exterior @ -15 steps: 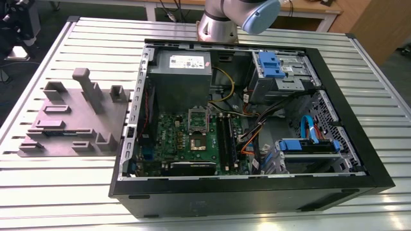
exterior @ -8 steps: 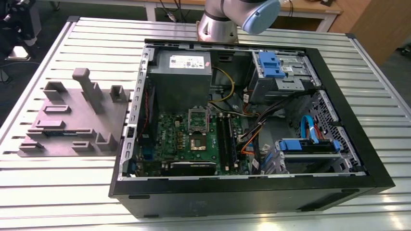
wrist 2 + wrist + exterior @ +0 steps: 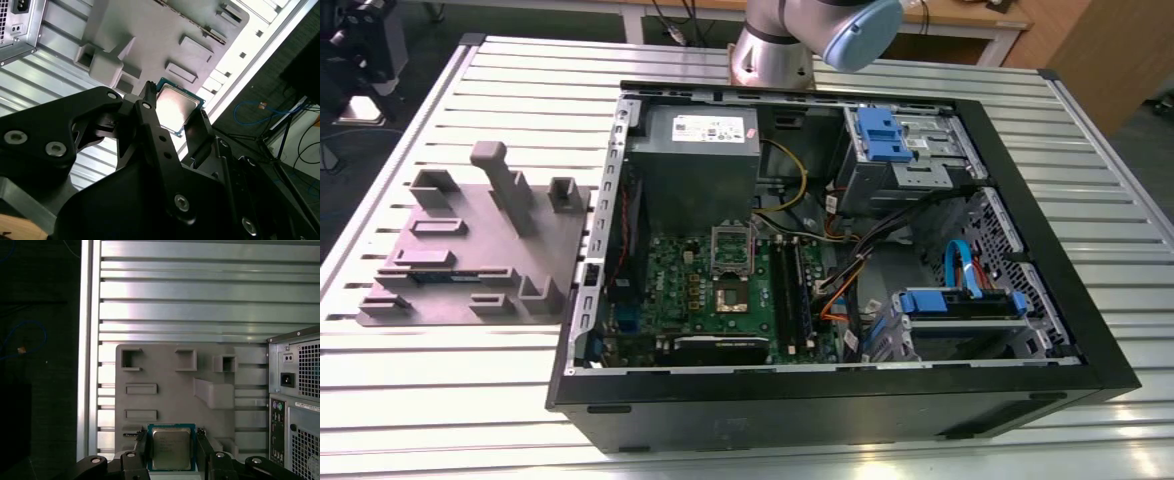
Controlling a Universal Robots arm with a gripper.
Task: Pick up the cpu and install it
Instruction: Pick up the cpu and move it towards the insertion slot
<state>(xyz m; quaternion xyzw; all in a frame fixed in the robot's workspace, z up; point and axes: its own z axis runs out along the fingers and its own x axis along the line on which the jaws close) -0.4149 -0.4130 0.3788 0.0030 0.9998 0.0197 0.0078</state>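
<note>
Gripper [image 3: 171, 445] narrowed onto cpu [image 3: 171, 452], fingers [image 3: 142, 450] pinching opposite edges, above grey tray [image 3: 170, 390]; exterior view: tray at 9 o'clock of open case [image 3: 854, 400].

The cpu [image 3: 170, 450] is silver, rimmed green; the jaws are black.

We see the arm [image 3: 771, 50] at the top of the exterior view: a silver link with a pale blue joint cap [image 3: 861, 35]. In both wrist views, its black jaws grip the cpu [image 3: 171, 449]. One finger [image 3: 142, 447] sits against each of two opposite edges, and the linkage spreads wide behind them.
</note>
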